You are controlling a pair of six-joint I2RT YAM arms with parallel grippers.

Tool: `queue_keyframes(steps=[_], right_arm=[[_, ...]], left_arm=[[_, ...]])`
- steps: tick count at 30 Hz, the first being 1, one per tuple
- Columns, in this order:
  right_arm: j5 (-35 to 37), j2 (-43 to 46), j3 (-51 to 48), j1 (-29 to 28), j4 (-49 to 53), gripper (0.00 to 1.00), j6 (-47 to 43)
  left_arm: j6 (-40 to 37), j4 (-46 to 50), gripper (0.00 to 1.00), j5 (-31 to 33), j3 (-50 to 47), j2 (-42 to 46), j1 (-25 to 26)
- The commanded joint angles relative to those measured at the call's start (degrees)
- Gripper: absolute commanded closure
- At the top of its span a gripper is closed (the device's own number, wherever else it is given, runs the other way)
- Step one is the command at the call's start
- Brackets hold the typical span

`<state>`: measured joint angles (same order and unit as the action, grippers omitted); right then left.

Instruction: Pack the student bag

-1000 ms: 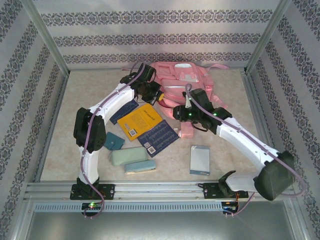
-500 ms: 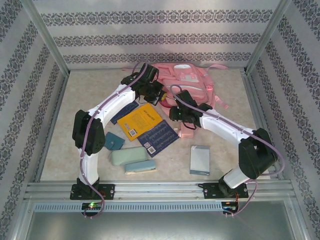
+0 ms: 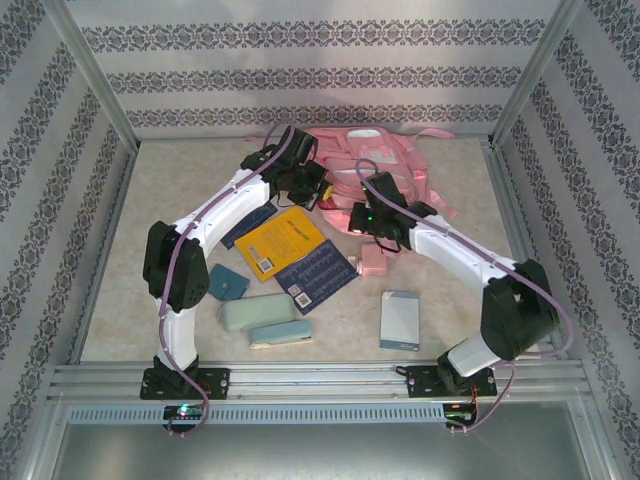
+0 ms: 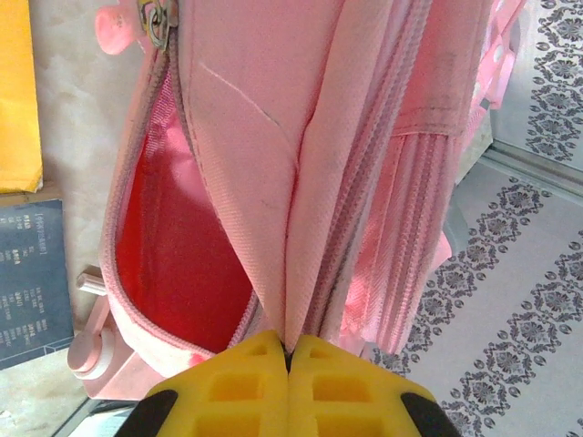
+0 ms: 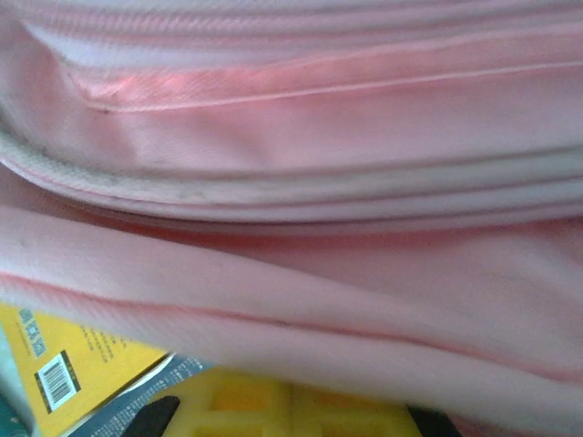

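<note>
A: The left gripper (image 4: 289, 357) pinches a fold of the student bag (image 4: 246, 137). The right gripper (image 5: 291, 411) is closed against its fabric, and I can't tell whether it has a hold.

B: The bag's at twelve o'clock on the table (image 3: 180, 170). It looks soft, floppy and probably light, so take the stiffer zip seam (image 4: 117, 237).

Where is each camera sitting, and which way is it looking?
Top external: above and behind the arms, looking down at the table and student bag; both arms show.
Left wrist: on the left arm, looking along the left gripper, shut on the bag's fabric.
Right wrist: on the right arm, pressed close to the bag; yellow fingers at the bottom.
Shared: both wrist views see the bag and the yellow book.
</note>
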<state>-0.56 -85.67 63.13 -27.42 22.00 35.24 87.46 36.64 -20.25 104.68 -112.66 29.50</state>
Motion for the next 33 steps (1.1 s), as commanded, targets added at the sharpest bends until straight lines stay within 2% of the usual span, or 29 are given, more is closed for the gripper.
queue_keyframes(steps=[1,6,10,12,17,18,21,23,25,28,33], right_arm=[[-3.34,4.89,-3.76,3.52,-2.61,1.0,-1.2],[-9.82,7.35,-6.61,7.36,-3.55,1.0,-3.05],[-12.74,7.11,-5.65,6.83,-3.13,1.0,-6.07],[-12.41,6.94,-4.88,4.9,-3.57,0.9,-6.16],[-7.29,3.86,-0.19,-1.5,-1.65,0.78,-2.91],[-4.4,2.61,1.71,-2.91,0.43,0.72,-1.63],[1.0,-0.06,5.19,-5.49,3.75,0.64,1.64],[4.13,-1.74,7.06,-6.38,5.36,0.49,4.3],[6.47,-3.39,8.67,-6.88,6.71,0.48,6.18],[10.72,-6.62,12.36,-7.59,10.81,0.57,8.08],[16.27,-11.03,17.44,-8.72,16.22,0.64,8.28]], left_arm=[[-1.54,0.46,1.0,2.01,0.17,4.68,-1.89],[-2.54,0.61,1.0,2.12,0.17,4.5,-2.83],[-2.73,0.71,1.0,1.79,0.28,4.27,-2.85],[-2.4,0.45,1.0,1.51,0.01,4.36,-2.85],[-1.31,-0.23,1.0,0.62,0.17,4.73,-2.33],[-0.94,-0.38,1.0,0.42,0.21,4.9,-2.16],[-0.25,-0.43,1.0,0.06,0.69,5.13,-1.59],[0.23,-0.35,1.0,0.12,0.92,5.34,-1.24],[0.46,-0.27,1.0,0.21,1.1,5.65,-0.87],[1.15,-0.28,1.0,0.5,1.39,5.99,-0.26],[2.24,-0.92,1.0,0.73,1.15,6.61,0.3]])
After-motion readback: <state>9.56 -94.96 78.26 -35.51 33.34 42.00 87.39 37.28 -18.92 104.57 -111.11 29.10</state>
